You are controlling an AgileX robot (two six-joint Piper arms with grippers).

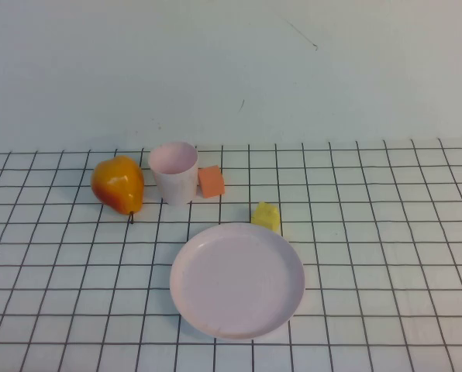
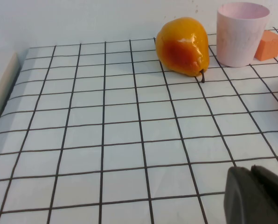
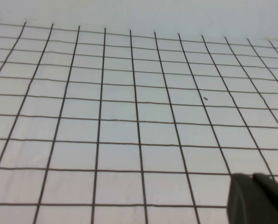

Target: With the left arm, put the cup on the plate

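The cup (image 1: pixel 174 171) stands hemmed in on the bench (image 1: pixel 386 232): a pear (image 1: pixel 118 184) sits just beside it at nine o'clock and an orange block (image 1: pixel 211 181) all but touches it at three o'clock. Above its rim is open air, and its six o'clock side faces bare grid. The plate (image 1: pixel 237 280) lies well apart at five o'clock, its face bare; a yellow piece (image 1: pixel 267 216) crowds its rim at one o'clock. The left tool (image 2: pixel 255 196) sits low over open grid, the pear to the left of the way from it to the cup. The right tool (image 3: pixel 258 198) hangs over open squares.
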